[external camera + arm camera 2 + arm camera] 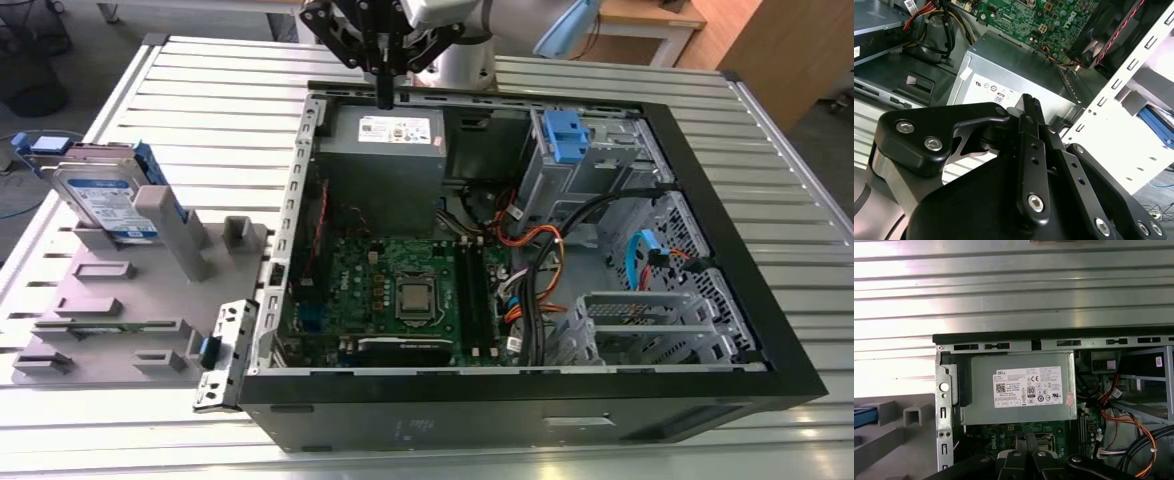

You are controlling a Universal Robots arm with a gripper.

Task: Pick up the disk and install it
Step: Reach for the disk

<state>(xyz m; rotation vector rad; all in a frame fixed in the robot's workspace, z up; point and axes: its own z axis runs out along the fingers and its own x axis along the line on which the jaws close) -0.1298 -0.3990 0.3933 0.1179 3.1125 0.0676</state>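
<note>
One silver disk with a blue bracket stands on edge in a grey fixture on the slatted tabletop, at the exterior view's left. Right of it lies the open computer case. Over its power supply hangs the claw, closed up tight and holding nothing, well apart from the disk.

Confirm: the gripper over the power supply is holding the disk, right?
No. The gripper is over the power supply but holds nothing; the disk stands on the grey fixture at the exterior view's left.
</note>
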